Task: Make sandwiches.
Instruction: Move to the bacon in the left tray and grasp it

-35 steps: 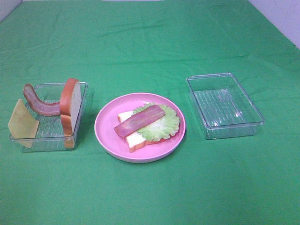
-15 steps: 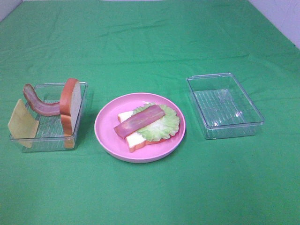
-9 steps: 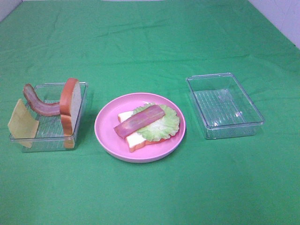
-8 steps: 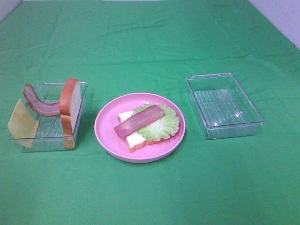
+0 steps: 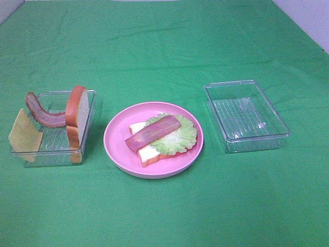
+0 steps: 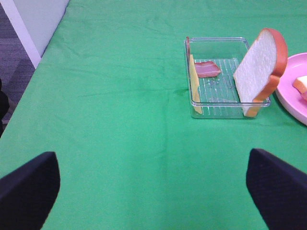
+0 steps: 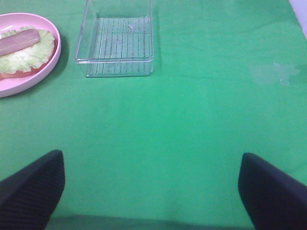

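The half-built sandwich (image 5: 159, 138) lies in the middle of the pink plate (image 5: 115, 144): a bread slice (image 5: 148, 154) at the bottom, lettuce (image 5: 182, 136) spread over it, and one bacon strip (image 5: 152, 133) laid diagonally on top, so each layer rests flat on the one below.

Just beside the plate on the left arm's side, a clear tray (image 5: 46, 154) keeps the unused pieces. The second bread slice (image 5: 78, 116) stands on edge against the wall nearest the plate, the second bacon strip (image 5: 46, 118) curls behind it, and the cheese square (image 5: 23, 136) leans on the wall farthest from the plate. Standing up, they probably offer an edge to pinch.

Near the plate on the right arm's side sits the other clear tray (image 5: 257, 141).

The left tool (image 6: 153, 187) and the right tool (image 7: 151, 189) both gape wide, holding nothing, drawn well back from the plate over the bench (image 5: 164, 216). The left tool faces the stocked tray, likely the next source.
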Available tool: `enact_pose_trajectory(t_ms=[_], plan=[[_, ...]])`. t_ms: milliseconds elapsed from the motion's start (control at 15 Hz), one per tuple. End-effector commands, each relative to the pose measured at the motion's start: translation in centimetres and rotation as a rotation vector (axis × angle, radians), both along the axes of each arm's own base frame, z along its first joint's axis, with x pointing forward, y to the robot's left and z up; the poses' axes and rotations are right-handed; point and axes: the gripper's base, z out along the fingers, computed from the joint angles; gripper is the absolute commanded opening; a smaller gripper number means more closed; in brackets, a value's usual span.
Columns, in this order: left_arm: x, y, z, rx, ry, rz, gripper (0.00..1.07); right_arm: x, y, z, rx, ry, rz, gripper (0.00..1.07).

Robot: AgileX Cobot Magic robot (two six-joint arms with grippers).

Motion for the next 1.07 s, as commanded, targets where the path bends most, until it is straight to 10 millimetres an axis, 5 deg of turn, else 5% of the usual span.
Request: enact_pose_trajectory(t_ms=[67,600,800,1067], plan=[[0.0,0.0,0.0,-0.001,-0.003,0.000,1.01,-0.4,0.0,0.0,-0.002,-0.043,0.009,0.94],[0.1,0.0,1.3,-0.006,-0.062,0.004,1.01,-0.4,0.0,0.0,-0.002,-0.043,0.009,0.94],[3.8,0.2,3.8,-0.007,-0.030,0.004,1.01,-0.4,0.0,0.0,-0.002,-0.043,0.009,0.94],[11.9,0.7,6.0,-0.018,0.161,0.004,1.01,-0.4,0.0,0.0,-0.002,-0.043,0.009,0.94]])
